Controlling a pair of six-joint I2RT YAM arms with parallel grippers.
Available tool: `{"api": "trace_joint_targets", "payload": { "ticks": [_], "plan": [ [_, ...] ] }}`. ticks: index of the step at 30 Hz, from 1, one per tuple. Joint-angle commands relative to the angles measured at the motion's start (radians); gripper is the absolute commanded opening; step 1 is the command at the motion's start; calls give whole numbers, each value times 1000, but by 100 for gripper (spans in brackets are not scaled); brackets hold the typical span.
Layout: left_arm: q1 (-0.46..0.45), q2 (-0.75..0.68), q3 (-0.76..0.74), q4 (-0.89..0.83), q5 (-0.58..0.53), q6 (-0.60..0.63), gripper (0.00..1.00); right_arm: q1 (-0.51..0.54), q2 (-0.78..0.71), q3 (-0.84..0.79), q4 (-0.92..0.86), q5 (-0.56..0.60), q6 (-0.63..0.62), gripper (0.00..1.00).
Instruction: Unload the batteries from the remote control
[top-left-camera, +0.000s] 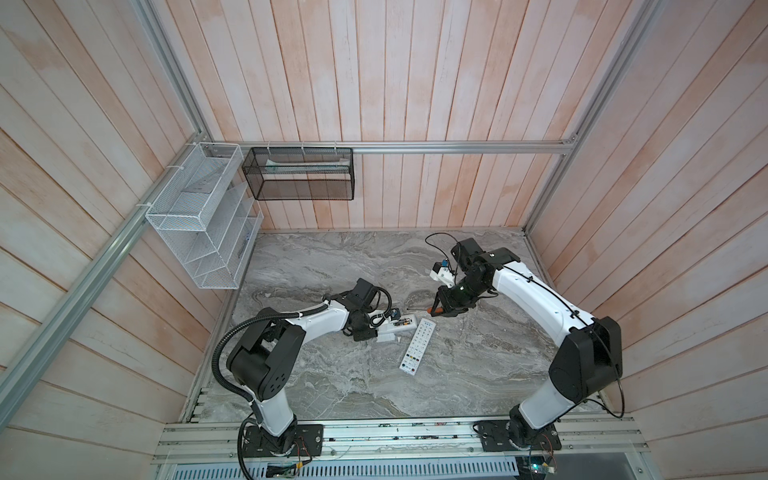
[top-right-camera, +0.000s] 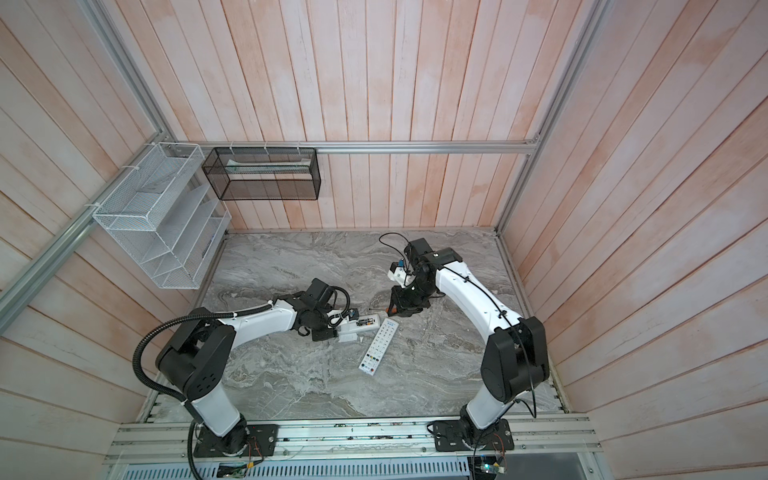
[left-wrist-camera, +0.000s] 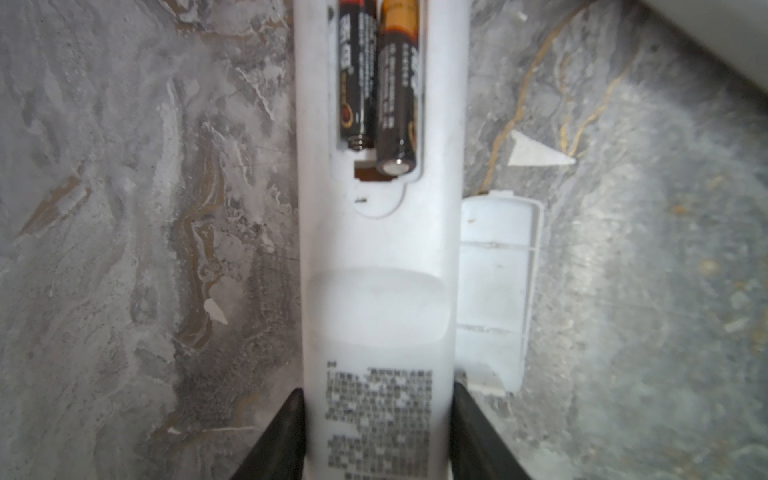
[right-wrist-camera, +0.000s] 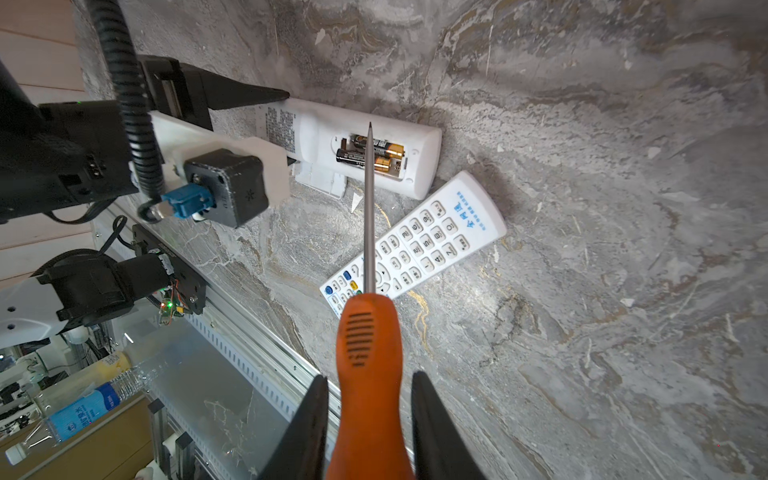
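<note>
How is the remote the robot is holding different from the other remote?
The held remote lies back up; the other remote lies buttons up. The held remote's battery bay is open and shows two batteries; the other remote's back is hidden. The left claw grips the held remote; no claw holds the other remote. Both are white and long.

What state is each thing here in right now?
held remote: face down, battery compartment open.
batteries: two, both inside.
battery cover: off, lying beside held remote.
second remote: buttons up, lying free.
screwdriver: gripped, pointing toward batteries.
left jaws: shut on held remote.
right jaws: shut on screwdriver.
</note>
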Motion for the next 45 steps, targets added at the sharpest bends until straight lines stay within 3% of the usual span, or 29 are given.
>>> {"api": "trace_joint_targets", "payload": {
  "ticks": [1, 11, 33, 45],
  "plan": [
    [-20, 26, -19, -46, 50, 6, 21, 2, 22, -21, -23, 12, 7, 0],
    [-21, 20, -23, -44, 56, 7, 21, 2, 37, -43, -26, 63, 15, 0],
    [-21, 19, -26, -42, 61, 9, 20, 13, 4, -72, -17, 1, 16, 0],
    [-21, 15, -31, -42, 60, 9, 20, 19, 6, -87, -14, 33, 24, 0]
  ]
}}
